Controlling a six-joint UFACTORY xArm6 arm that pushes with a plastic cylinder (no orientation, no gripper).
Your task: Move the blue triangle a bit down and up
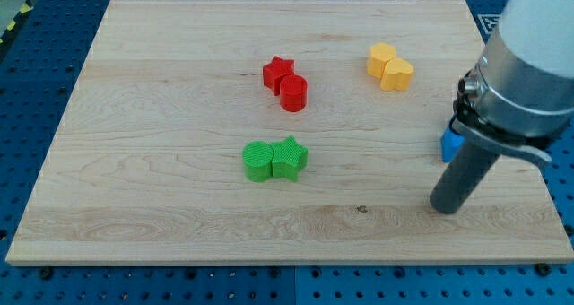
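Note:
My tip (446,208) rests on the board near the view's bottom right. Just above it a small piece of blue block (450,144) shows at the left of the rod. The arm covers the rest, so I cannot tell whether this piece is the blue triangle or the blue cube. The tip stands below the blue piece, apart from it by a short gap.
A red star (278,71) and a red cylinder (293,93) touch near the middle top. Two yellow blocks (390,67) sit at the upper right. A green cylinder (258,161) and a green star (289,156) touch at the centre. The board's right edge (529,161) is close to the arm.

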